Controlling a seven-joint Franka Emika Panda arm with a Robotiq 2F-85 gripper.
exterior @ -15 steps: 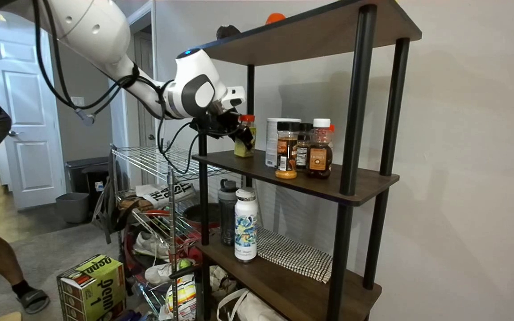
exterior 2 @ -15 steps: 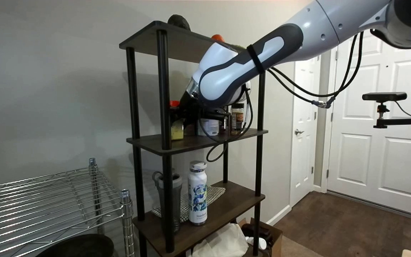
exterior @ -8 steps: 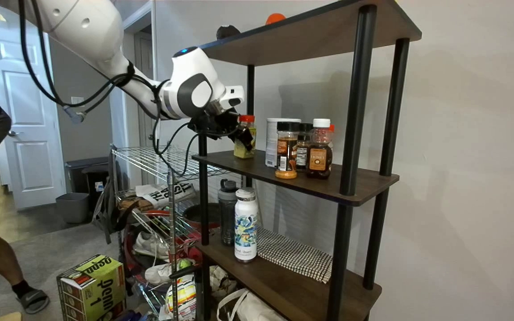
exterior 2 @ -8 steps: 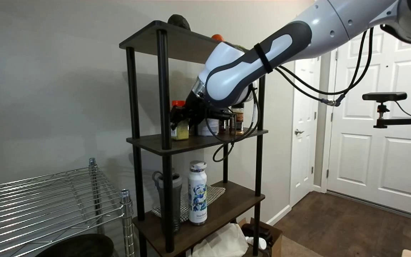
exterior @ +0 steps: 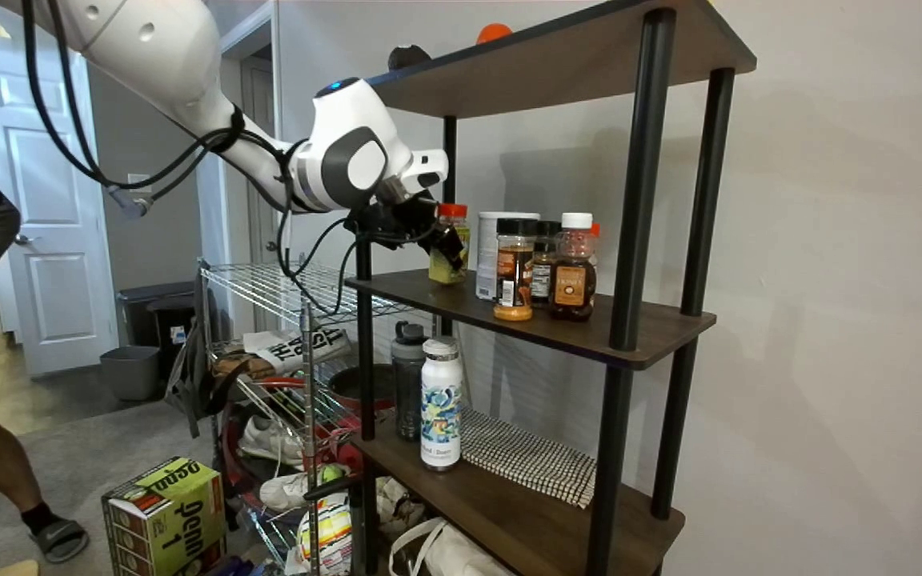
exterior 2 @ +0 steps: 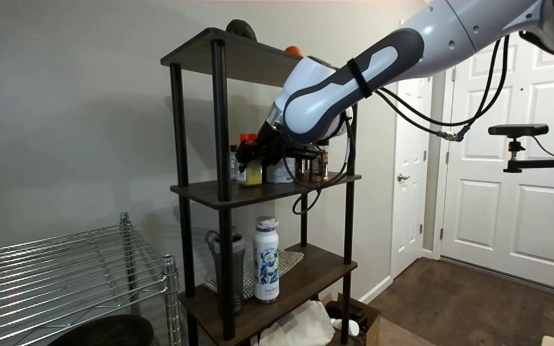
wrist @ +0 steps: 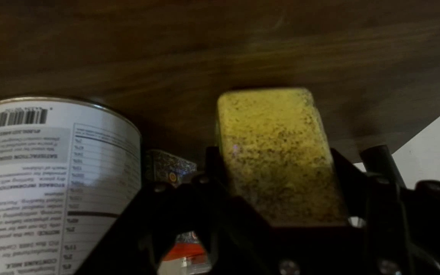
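Note:
My gripper (wrist: pixel 277 164) is shut on a spice bottle (wrist: pixel 273 126) with yellow, dark-flecked contents, one black finger on each side of it. In both exterior views the bottle (exterior: pixel 446 270) shows a red lid and stands upright over the middle shelf (exterior 2: pixel 200 193). Part of it is hidden behind the gripper (exterior: pixel 446 244). Whether its base touches the board, I cannot tell. Close beside it is a white can (wrist: pixel 52 183) with printed text and a barcode. Between can and bottle, farther back, a dark patterned container (wrist: pixel 172 168) is partly hidden by a finger.
An orange-filled seasoning jar (exterior: pixel 515 272) and a honey bottle (exterior: pixel 573 276) share the shelf. A small dark-capped jar (exterior 2: pixel 233 161) stands behind my bottle. Black posts (exterior 2: pixel 222 125) and the top board (exterior 2: pixel 248 53) frame the space. Below is a white flask (exterior 2: pixel 267 259); a wire rack (exterior 2: pixel 65 269) adjoins.
Gripper and spice bottle have moved together along the shelf, away from the end post and nearer the white can. The small dark-capped jar behind has come into view. The grip is unchanged.

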